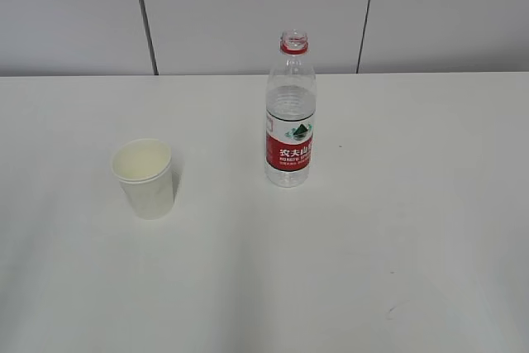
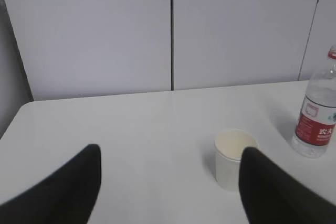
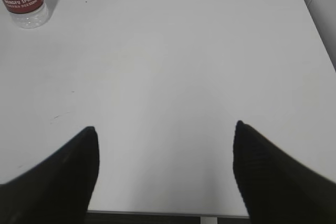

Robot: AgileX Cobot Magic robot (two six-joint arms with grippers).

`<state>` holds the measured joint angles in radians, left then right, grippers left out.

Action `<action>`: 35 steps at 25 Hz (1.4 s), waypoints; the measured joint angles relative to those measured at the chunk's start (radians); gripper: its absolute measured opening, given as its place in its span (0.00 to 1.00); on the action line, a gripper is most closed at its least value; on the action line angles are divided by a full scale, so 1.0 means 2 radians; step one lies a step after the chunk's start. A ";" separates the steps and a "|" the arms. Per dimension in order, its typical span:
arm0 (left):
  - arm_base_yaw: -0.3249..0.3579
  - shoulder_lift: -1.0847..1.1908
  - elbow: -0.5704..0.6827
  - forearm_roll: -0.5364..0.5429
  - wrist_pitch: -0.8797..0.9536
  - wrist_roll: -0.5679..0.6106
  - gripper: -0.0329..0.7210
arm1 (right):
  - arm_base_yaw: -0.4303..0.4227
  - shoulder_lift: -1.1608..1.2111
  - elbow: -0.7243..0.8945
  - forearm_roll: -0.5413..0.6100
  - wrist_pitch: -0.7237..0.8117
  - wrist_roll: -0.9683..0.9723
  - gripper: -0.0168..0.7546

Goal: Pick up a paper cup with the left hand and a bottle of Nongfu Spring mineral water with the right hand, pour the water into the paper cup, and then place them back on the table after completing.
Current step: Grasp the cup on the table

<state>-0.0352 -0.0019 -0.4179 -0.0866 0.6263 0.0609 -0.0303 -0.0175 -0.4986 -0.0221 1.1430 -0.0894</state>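
Note:
A white paper cup (image 1: 146, 178) stands upright on the white table (image 1: 372, 229), left of centre. An uncapped clear water bottle (image 1: 290, 113) with a red label stands upright to its right, holding clear water. Neither arm shows in the exterior view. In the left wrist view my left gripper (image 2: 170, 153) is open and empty, with the cup (image 2: 233, 156) ahead just inside its right finger (image 2: 273, 192) and the bottle (image 2: 317, 119) at the far right. In the right wrist view my right gripper (image 3: 165, 129) is open and empty over bare table, with the bottle (image 3: 23, 1) far off at the top left.
A light grey panelled wall (image 1: 248, 14) runs behind the table. The table's near edge (image 3: 168, 214) shows below my right gripper, and its right edge (image 3: 315, 24) runs at the upper right. The table's left corner (image 2: 21, 111) shows in the left wrist view.

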 joint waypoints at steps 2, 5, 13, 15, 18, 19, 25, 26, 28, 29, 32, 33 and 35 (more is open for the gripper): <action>0.000 0.000 0.015 0.000 -0.022 0.000 0.71 | 0.000 0.000 0.000 0.000 0.000 0.000 0.78; 0.000 0.000 0.030 0.000 -0.057 0.000 0.71 | 0.000 0.000 0.000 0.000 -0.001 0.000 0.78; 0.000 0.012 0.031 0.001 -0.077 0.000 0.71 | 0.000 0.000 -0.005 0.000 -0.007 0.000 0.78; 0.000 0.023 0.032 0.001 -0.078 0.000 0.71 | 0.000 0.000 -0.008 0.000 -0.016 0.000 0.78; 0.000 0.037 0.033 0.001 -0.078 0.000 0.71 | 0.000 0.000 -0.008 0.000 -0.051 0.000 0.78; 0.000 0.041 0.033 0.001 -0.079 0.000 0.71 | 0.000 0.000 -0.007 0.000 -0.071 0.000 0.78; 0.000 0.059 0.033 0.002 -0.088 0.000 0.71 | 0.000 0.000 0.044 0.001 -0.187 0.000 0.78; 0.000 0.060 0.033 0.002 -0.089 0.000 0.71 | 0.000 0.000 0.053 0.001 -0.202 0.000 0.78; 0.000 0.061 0.033 0.002 -0.089 0.000 0.71 | 0.000 0.000 0.069 0.001 -0.229 0.000 0.78; 0.000 0.061 0.033 0.002 -0.089 0.000 0.71 | 0.000 0.000 0.077 0.001 -0.240 0.000 0.78; 0.000 0.061 0.033 0.002 -0.089 0.000 0.71 | 0.000 0.000 0.104 0.001 -0.270 0.000 0.78; 0.000 0.062 0.033 0.002 -0.089 0.000 0.71 | 0.000 0.000 0.111 0.001 -0.279 0.000 0.78; 0.000 0.064 0.033 0.002 -0.092 0.000 0.71 | 0.000 0.000 0.116 0.001 -0.300 0.000 0.78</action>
<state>-0.0352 0.1254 -0.3510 -0.0836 0.4429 0.0609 -0.0303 -0.0175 -0.2676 -0.0204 0.5426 -0.0894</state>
